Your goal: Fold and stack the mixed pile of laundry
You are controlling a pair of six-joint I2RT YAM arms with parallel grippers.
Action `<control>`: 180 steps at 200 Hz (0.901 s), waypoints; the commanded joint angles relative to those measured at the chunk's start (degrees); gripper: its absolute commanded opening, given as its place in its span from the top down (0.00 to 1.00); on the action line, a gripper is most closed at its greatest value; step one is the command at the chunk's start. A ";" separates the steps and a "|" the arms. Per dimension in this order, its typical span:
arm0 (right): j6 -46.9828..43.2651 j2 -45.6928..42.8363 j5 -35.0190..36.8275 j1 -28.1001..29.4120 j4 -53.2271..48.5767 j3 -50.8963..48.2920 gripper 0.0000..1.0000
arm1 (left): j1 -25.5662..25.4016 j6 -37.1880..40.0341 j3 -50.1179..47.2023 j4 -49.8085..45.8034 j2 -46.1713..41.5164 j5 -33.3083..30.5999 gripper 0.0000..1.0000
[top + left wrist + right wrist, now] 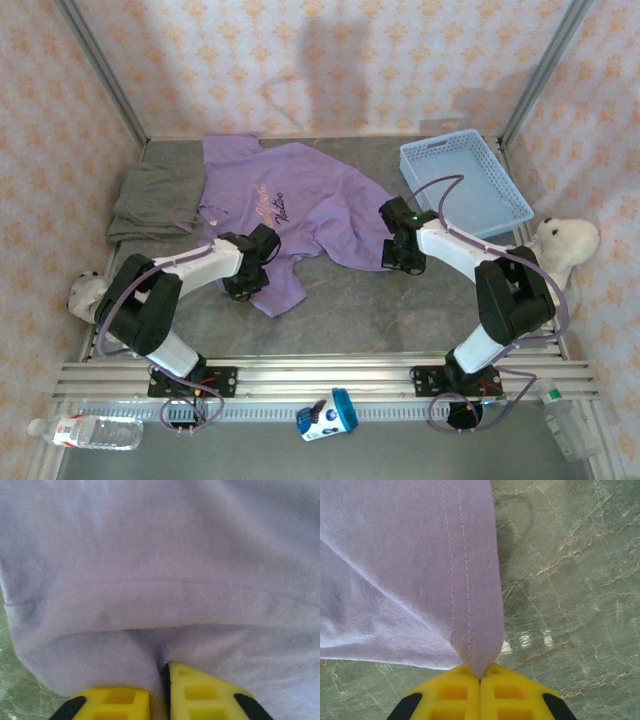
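We can read no text with any certainty. The lavender T-shirt [310, 200] carries a small dark chest print [268, 206] in slanted script, but its letters are too small for us to make out. The plastic bottle [100, 431] at the near left has a red and white label [67, 432], also illegible. The blue and white cup [328, 415] shows dark marks, none of which we can read as letters.

**benchrat:** From above, your left arm [205, 262] and right arm [455, 250] are pretty much twins: white links, chunky black joints.

**yam_fan:** Yep, and you've got purplish cables [112, 300] looping off both. Your fingers [512, 692] are bright yellow plastic with square pockets and black corners.
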 commanded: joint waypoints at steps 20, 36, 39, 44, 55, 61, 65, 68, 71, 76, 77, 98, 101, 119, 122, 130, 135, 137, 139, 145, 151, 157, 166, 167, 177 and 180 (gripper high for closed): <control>-2.20 -1.32 2.28 0.07 -2.50 1.52 1.00 | 0.91 12.81 13.92 -10.58 -0.05 -9.24 0.97; -2.71 0.10 2.29 0.06 -2.60 2.21 1.00 | 2.53 16.19 22.11 -15.23 6.00 -12.82 0.79; -2.80 0.44 2.24 0.07 -2.63 2.45 1.00 | 2.72 16.50 23.55 -15.68 7.38 -13.23 0.75; -2.87 1.08 2.20 0.02 -2.74 2.81 1.00 | 3.22 16.80 25.70 -16.16 9.55 -13.80 0.69; -3.03 2.39 1.74 -0.05 -2.97 3.52 1.00 | 4.11 16.62 29.63 -16.21 13.88 -13.02 0.49; -3.09 2.82 1.56 0.04 -2.92 3.87 1.00 | 4.60 16.23 31.54 -16.12 16.02 -11.68 0.42; -3.15 2.98 1.52 -0.07 -3.04 3.96 1.00 | 4.84 15.70 32.63 -16.16 17.22 -10.90 0.40; -3.09 3.16 1.50 -0.01 -3.07 4.12 1.00 | 4.97 15.33 33.34 -16.13 18.01 -10.36 0.38; -3.08 3.25 1.53 -0.06 -3.14 4.19 1.00 | 5.11 15.02 34.05 -16.09 18.63 -9.83 0.38; -3.09 3.32 1.51 0.02 -3.21 4.42 1.00 | 5.20 14.63 34.82 -16.06 18.80 -8.99 0.37; -3.10 3.34 1.50 -0.03 -3.27 4.44 1.00 | 5.20 14.51 34.99 -16.03 18.76 -8.88 0.37; -3.16 2.87 1.67 -0.07 -3.45 4.43 1.00 | 5.21 13.69 34.41 -15.44 17.73 -8.04 0.36; -3.15 2.83 1.67 -0.05 -3.50 4.35 1.00 | 5.27 13.69 34.02 -15.38 16.96 -8.17 0.36; -3.26 2.66 1.71 -0.06 -3.53 4.13 1.00 | 5.27 13.80 30.02 -16.04 11.62 -8.59 0.36; -3.29 2.68 1.75 -0.02 -3.51 4.08 1.00 | 5.22 13.72 28.93 -16.11 10.49 -8.44 0.36; -3.17 2.82 1.76 -0.03 -3.37 3.91 1.00 | 5.26 13.33 26.12 -16.08 7.32 -7.72 0.36; -3.09 2.85 1.76 0.02 -3.22 3.85 1.00 | 5.23 12.99 24.22 -16.16 5.30 -7.26 0.36; -3.04 2.90 1.76 0.06 -3.17 3.79 1.00 | 5.21 12.75 23.44 -16.16 4.32 -7.05 0.36; -3.01 2.93 1.78 -0.05 -3.09 3.77 1.00 | 5.27 12.51 22.65 -16.17 3.59 -6.80 0.36; -2.84 3.04 1.76 -0.08 -2.86 3.60 1.00 | 5.21 11.57 20.52 -16.08 0.71 -5.88 0.36; -2.64 3.28 1.80 0.01 -2.54 3.44 1.00 | 5.21 10.67 17.57 -15.48 -1.76 -4.34 0.36; -2.48 3.55 1.76 0.02 -2.34 3.33 1.00 | 5.21 9.62 14.65 -14.75 -4.53 -2.66 0.36; -2.21 3.94 1.78 -0.03 -2.11 3.24 1.00 | 5.18 7.35 10.61 -13.52 -7.82 -0.28 0.36; -2.13 4.00 1.77 -0.01 -2.10 3.24 1.00 | 5.20 7.14 10.36 -13.26 -8.17 0.05 0.36; -1.86 4.31 1.76 -0.08 -1.92 3.08 1.00 | 4.91 4.74 5.78 -10.78 -11.34 2.83 0.37; -1.80 4.42 1.71 -0.08 -1.81 3.00 1.00 | 4.84 3.98 4.43 -10.04 -12.07 3.47 0.37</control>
